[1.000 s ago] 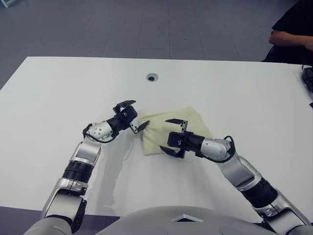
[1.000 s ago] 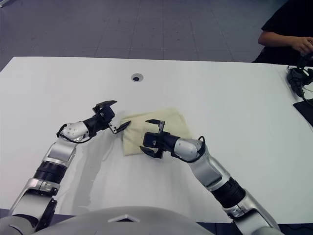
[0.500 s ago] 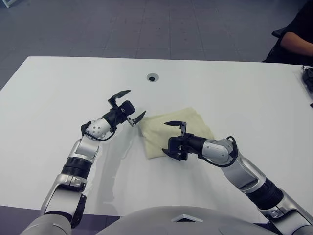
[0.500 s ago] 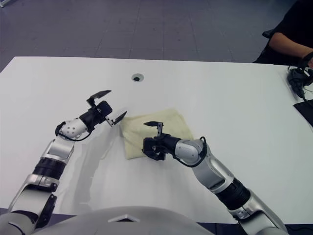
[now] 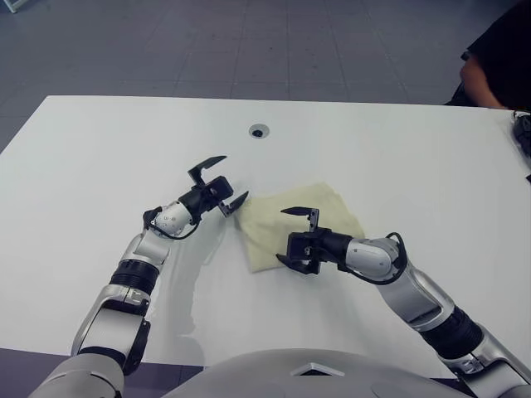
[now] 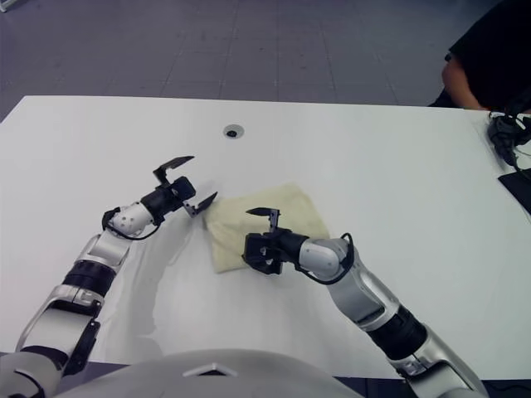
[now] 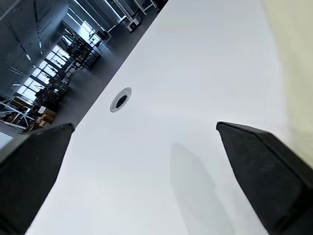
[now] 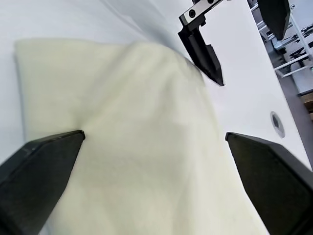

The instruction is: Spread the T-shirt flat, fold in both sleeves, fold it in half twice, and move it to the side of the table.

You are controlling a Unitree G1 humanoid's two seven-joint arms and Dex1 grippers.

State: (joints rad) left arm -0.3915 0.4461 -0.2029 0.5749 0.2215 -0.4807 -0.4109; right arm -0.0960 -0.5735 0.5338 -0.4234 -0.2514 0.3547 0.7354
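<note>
Left eye view: right gripper (image 5: 282,235) agape

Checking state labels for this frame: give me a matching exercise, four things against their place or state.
Things:
1. T-shirt
2. left gripper
3. right gripper
4. round hole

Place or state:
a. open, over the cloth's near left corner
b. set in the table, beyond the cloth
c. folded, pale yellow, lying mid-table
d. open, just left of the cloth's edge

Pairs: 1-c, 2-d, 3-a, 4-b
</note>
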